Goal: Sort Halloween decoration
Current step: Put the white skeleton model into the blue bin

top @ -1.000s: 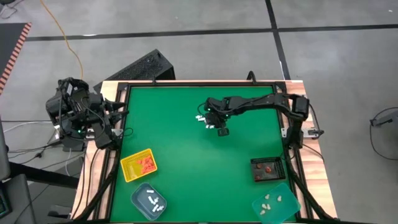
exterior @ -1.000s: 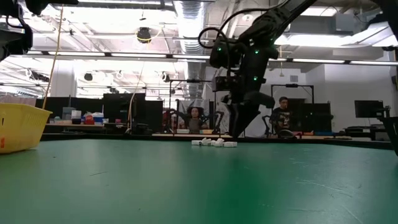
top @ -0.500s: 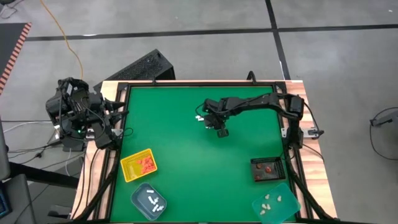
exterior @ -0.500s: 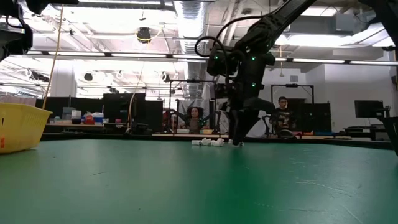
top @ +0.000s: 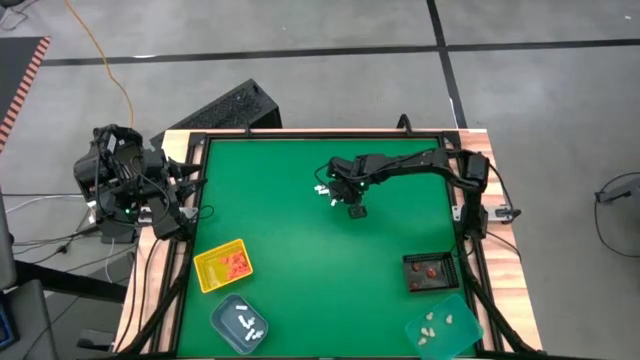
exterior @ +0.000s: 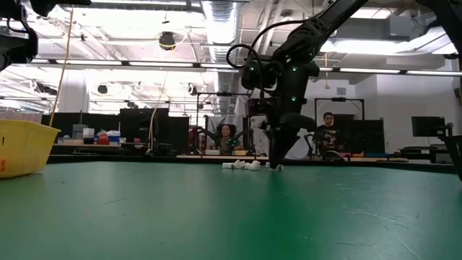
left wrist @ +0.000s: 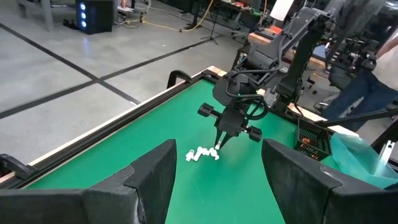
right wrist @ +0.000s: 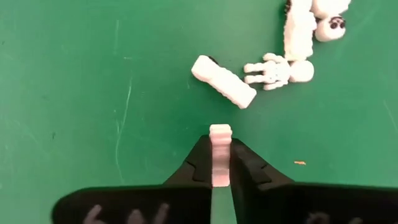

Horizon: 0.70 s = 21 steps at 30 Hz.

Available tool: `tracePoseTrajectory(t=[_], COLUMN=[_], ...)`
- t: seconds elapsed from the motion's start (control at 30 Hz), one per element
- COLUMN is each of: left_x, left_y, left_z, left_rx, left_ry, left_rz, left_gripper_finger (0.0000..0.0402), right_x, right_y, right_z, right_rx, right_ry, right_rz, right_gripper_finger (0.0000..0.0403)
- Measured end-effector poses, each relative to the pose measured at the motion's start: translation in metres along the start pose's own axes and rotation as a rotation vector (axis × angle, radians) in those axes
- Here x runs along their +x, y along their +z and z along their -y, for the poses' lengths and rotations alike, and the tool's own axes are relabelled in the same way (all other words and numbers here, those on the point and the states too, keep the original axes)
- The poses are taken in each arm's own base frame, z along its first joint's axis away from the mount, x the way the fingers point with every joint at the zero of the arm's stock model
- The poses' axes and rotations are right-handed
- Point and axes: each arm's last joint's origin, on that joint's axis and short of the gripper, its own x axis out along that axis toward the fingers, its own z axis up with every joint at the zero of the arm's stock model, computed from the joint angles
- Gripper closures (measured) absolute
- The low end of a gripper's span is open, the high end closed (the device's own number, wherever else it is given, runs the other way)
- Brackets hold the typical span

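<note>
Since the right end effector (right wrist: pixel 220 163) already pinches one white trinket (right wrist: pixel 220 149) beside the loose white pile (top: pixel 322 189), lift straight off the worktop (top: pixel 280 220), grip unchanged.

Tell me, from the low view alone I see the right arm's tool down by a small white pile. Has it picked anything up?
Observer: Yes. The right wrist view shows the right tool shut on a white piece.
Operator: What's left in the pile?
Observer: A white block lies beside a tiny skeleton, with more white trinkets past them.
Operator: Where's the other arm?
Observer: The left tool waits off the table's left edge, fingers open.
</note>
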Motion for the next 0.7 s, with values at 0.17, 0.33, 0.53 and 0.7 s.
tracePoseTrajectory(t=[0.17, 0.33, 0.53, 0.7], left_x=[0.000, 0.000, 0.000, 0.000], left_y=[0.000, 0.000, 0.000, 0.000], left_z=[0.000, 0.000, 0.000, 0.000], left_rx=[0.000, 0.000, -0.001, -0.019], left_ry=[0.000, 0.000, -0.001, -0.002], left_rz=[0.000, 0.000, -0.006, -0.011], left_gripper_finger=[0.0176, 0.0176, 0.0176, 0.0176], right_x=[0.000, -0.001, -0.009, -0.029], right_y=[-0.001, 0.002, 0.018, 0.049], right_z=[0.002, 0.005, 0.003, -0.003], right_rx=[0.093, 0.215, 0.308, 0.283], right_ry=[-0.005, -0.044, -0.065, -0.114], right_rz=[0.001, 0.031, 0.120, 0.228], right_gripper_finger=[0.0396, 0.0399, 0.0400, 0.0402])
